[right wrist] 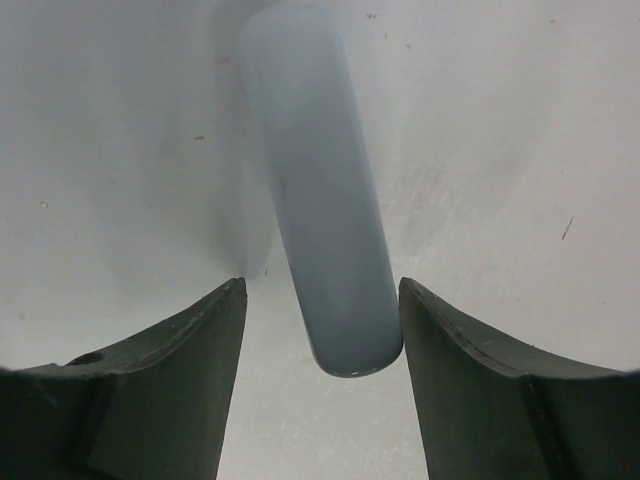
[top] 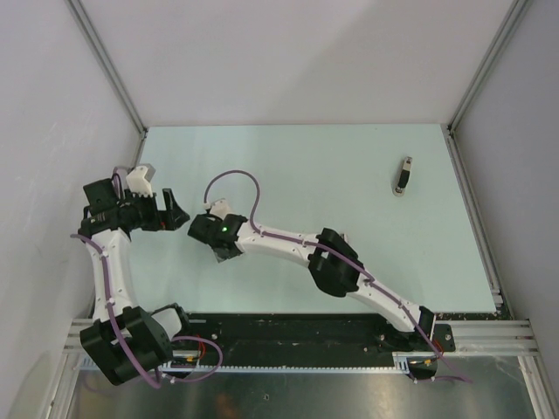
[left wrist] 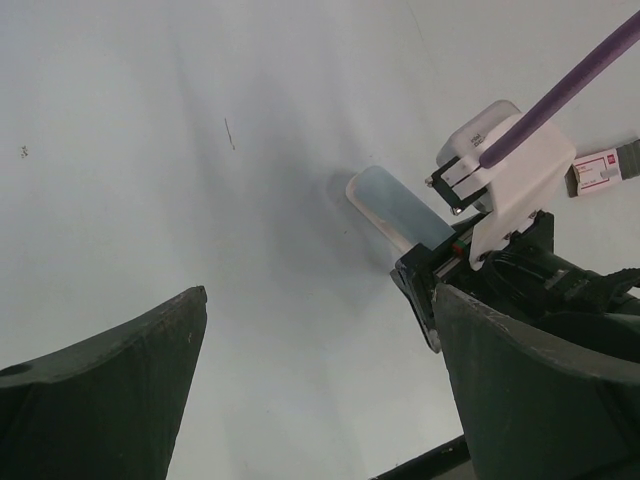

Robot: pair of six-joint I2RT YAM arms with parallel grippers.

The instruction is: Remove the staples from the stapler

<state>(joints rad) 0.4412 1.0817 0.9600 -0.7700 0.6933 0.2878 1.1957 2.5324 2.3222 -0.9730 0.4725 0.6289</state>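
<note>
Two dark fingers of the right gripper (right wrist: 322,288) stand parted astride the pale blue-grey rounded plastic stapler (right wrist: 320,200), its long axis running straight away between them, seemingly ungripped, while the wide-open left gripper (left wrist: 320,292) hangs nearby, empty; grey staples are nowhere visible, presumably inside.

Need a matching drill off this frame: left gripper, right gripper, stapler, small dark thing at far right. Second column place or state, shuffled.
Things:
1. left gripper
2. right gripper
3. stapler
4. small dark object

Place or state:
A. lies alone towards the far right of the table
B. pale blue, lying between two fingers
C. open, nothing between its fingers
D. open, fingers either side of the stapler

Pairs: 1-C, 2-D, 3-B, 4-A
</note>
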